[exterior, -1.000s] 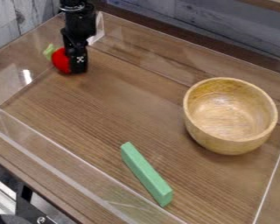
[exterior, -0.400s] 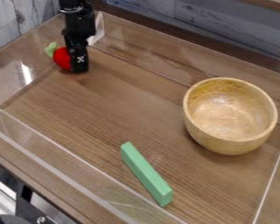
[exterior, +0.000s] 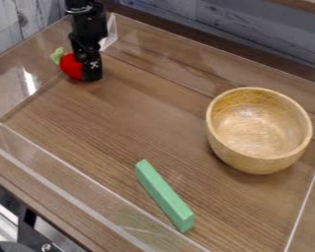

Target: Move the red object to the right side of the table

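Spreading across nearly the whole frame is the dark brown wood-grain desk (exterior: 147, 108), edged by low clear acrylic walls. At the right sits the round light wooden bowl (exterior: 259, 128), upright, well apart from everything else. My black end effector (exterior: 86, 69) hangs in the upper left of the frame, pointing straight down at the desk with its fingers spread wide, released and gripping nothing. Near the lower middle lies the flat green rectangular block (exterior: 163, 195), angled diagonally. Smallest is the small round bright red toy fruit with a green leafy tip (exterior: 71, 64), in the upper left, right against my end effector's left side.
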Controlling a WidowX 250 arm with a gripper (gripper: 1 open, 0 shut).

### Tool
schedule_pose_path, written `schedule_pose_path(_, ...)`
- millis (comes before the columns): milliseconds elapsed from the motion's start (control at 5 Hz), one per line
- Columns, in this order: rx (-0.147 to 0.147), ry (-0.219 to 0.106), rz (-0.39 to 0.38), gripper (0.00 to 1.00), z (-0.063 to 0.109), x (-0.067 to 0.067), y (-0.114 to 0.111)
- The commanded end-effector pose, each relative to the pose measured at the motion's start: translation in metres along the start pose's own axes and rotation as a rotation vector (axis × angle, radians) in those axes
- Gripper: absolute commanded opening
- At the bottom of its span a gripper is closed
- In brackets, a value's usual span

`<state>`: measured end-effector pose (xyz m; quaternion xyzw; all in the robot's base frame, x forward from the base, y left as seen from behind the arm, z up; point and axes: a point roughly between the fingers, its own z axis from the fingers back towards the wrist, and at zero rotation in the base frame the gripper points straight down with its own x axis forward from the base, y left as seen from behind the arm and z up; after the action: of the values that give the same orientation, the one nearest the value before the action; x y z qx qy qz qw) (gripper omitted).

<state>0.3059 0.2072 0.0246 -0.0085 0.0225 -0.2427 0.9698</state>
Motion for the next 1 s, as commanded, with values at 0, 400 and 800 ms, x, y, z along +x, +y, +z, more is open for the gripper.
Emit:
schedule_pose_path(0,-0.023,0.002,0.12,1.0,-0.008,-0.031,0.006)
schedule_pose_path(400,-0.051,-0.001,0.23,1.0,-0.015,-0.039,0.002)
schedule_pose_path(800,-0.067,-0.001,0.25,0.0,-0.017,-0.036,-0.004)
